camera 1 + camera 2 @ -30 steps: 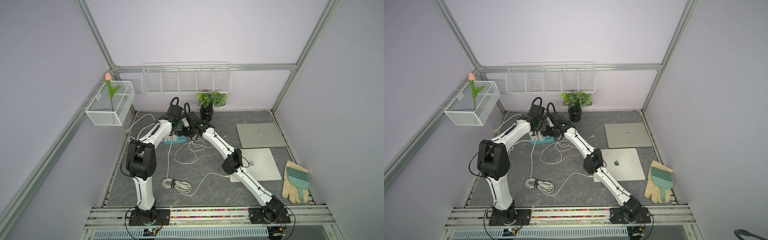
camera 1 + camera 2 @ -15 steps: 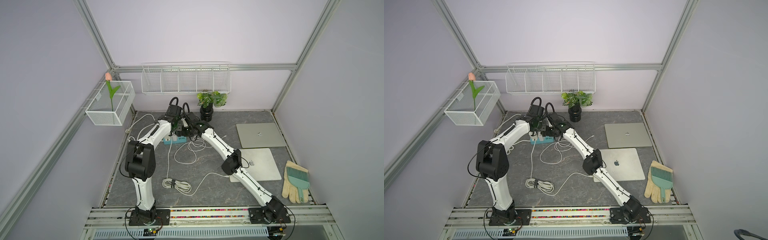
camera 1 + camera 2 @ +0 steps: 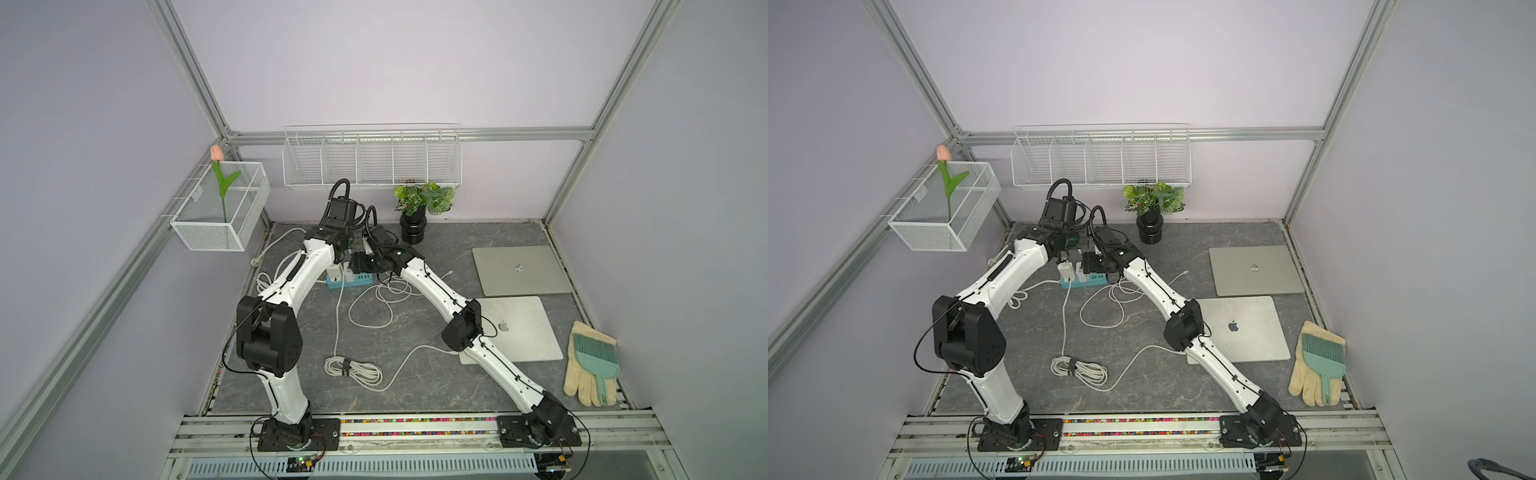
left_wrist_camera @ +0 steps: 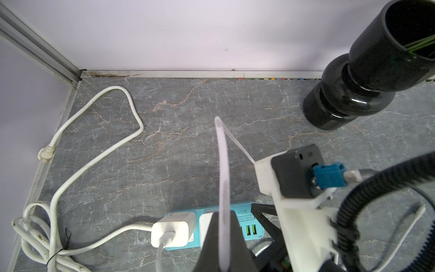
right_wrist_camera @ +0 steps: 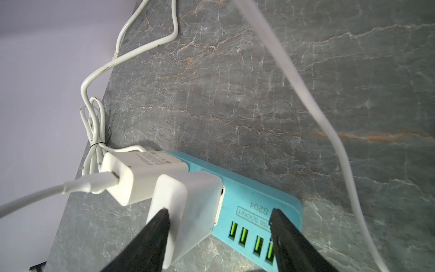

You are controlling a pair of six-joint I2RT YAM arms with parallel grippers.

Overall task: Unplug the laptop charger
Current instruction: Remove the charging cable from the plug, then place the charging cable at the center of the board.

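The left gripper has risen since a second ago, lifting a white cable. In both top views the arms stay bunched over the blue power strip [image 3: 356, 281]. Left wrist view: the left gripper [image 4: 221, 217] is clenched on the white cable, poised over the strip beside the small adapter [image 4: 173, 227]. Right wrist view: the right gripper [image 5: 219, 212] is released, its jaws straddling the laptop charger [image 5: 188, 202], which is still plugged in, with one finger touching its side. The step in hand looks like lifting the cable away. Next the right gripper must open and move away, leaving the charger in the strip.
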